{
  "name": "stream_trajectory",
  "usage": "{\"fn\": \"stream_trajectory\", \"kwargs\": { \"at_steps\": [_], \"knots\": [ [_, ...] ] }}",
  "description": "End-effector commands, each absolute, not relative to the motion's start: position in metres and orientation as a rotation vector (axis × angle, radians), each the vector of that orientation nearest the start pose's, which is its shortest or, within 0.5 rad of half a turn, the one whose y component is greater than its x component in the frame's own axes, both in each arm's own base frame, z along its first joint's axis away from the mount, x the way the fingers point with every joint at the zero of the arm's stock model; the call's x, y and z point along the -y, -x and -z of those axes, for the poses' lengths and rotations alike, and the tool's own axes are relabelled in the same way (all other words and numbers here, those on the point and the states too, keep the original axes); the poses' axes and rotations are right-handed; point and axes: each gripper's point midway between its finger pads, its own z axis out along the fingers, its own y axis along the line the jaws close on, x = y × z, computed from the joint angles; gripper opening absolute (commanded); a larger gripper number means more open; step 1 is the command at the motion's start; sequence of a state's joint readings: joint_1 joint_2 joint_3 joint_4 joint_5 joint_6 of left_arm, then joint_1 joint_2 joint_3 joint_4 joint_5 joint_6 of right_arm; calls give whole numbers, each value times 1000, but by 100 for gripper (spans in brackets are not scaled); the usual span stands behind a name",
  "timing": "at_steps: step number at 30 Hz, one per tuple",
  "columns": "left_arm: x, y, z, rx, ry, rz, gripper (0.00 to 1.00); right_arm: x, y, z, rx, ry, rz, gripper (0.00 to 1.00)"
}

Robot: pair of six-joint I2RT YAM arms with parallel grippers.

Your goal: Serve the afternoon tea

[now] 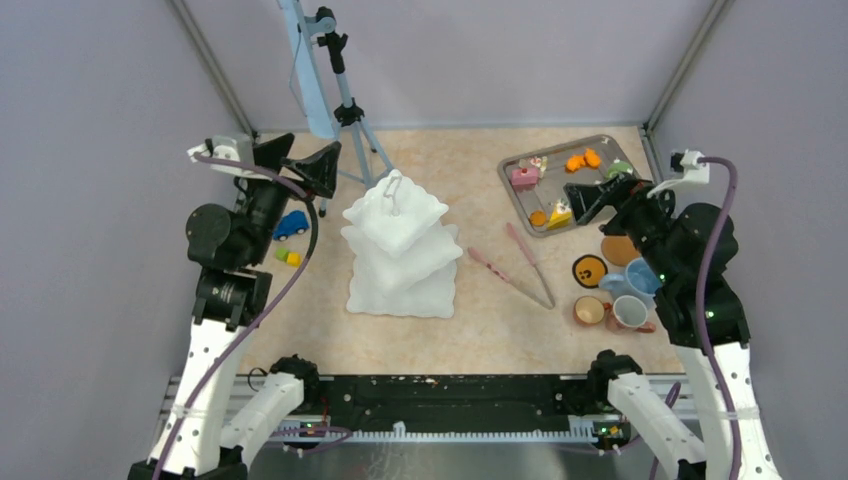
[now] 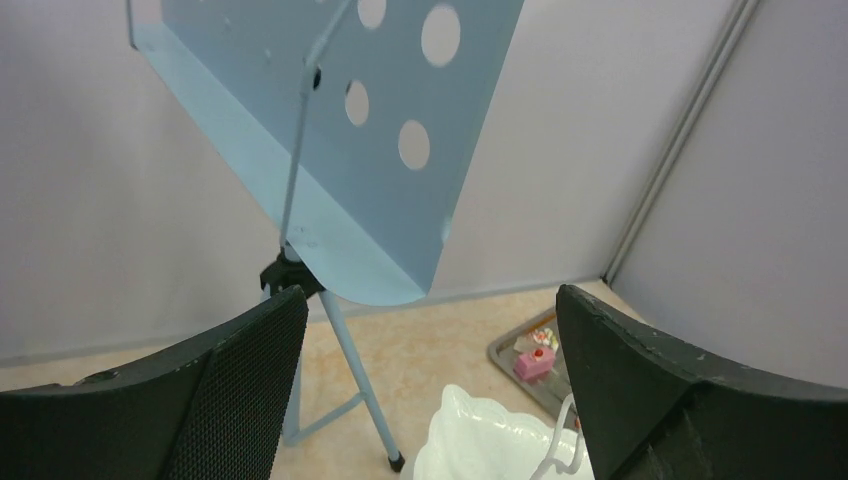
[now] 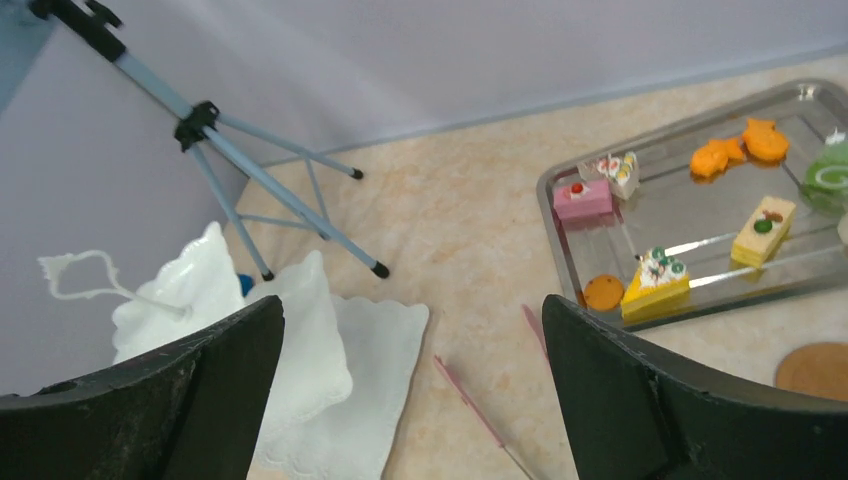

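Toy pastries lie on a metal tray [image 1: 512, 185] at the back right: a pink cake [image 1: 524, 178], orange pieces [image 1: 583, 159], a yellow cake slice [image 1: 560, 215]. In the right wrist view they show as the pink cake [image 3: 582, 199], orange pieces [image 3: 740, 150] and yellow slice [image 3: 655, 283]. Small mugs [image 1: 608, 311] stand near the right arm. A white three-tier stand [image 1: 400, 250] stands mid-table. My right gripper [image 1: 590, 198] is open and empty over the tray's near edge. My left gripper [image 1: 300, 165] is open and empty at the back left.
Pink tongs [image 1: 522, 265] lie between the stand and the tray. A blue music stand on a tripod [image 1: 340, 110] rises at the back. A blue toy car [image 1: 291, 225] and small green and yellow blocks [image 1: 288, 257] sit by the left arm. Round coasters [image 1: 590, 270] lie near the mugs.
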State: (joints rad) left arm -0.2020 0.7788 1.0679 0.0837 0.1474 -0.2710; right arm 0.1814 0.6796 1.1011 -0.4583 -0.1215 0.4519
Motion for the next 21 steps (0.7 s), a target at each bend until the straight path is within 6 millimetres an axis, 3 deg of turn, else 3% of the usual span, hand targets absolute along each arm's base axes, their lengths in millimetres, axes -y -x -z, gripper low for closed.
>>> {"fn": "stream_trajectory", "kwargs": {
  "at_steps": [1,5,7,8,10,12,13,17,21],
  "knots": [
    [110,-290,-464,-1234,-150,548,99,-86,-262,-338,-1771,-132,-540,99],
    [110,-293,-456,-1229,-156,533,99,-111,-275,-280,-1953,-99,-642,99],
    [110,-295,-451,-1233,-154,522,99,-137,-279,-252,-2049,-29,-775,99],
    [110,-296,-448,-1238,-154,517,99,-155,-280,-230,-2143,31,-831,99],
    [108,-297,-444,-1245,-148,504,99,-182,-276,-189,-2348,175,-724,99],
    [106,-297,-439,-1247,-141,490,99,-186,-281,-156,-2474,238,-412,99],
    [106,-297,-436,-1246,-138,485,99,-191,-282,-143,-2508,258,-363,99],
    [104,-298,-431,-1249,-130,470,99,-197,-285,-104,-2529,234,-340,99],
    [105,-299,-426,-1257,-136,456,99,-186,-294,-91,-2487,169,-282,99]
  ]
}}
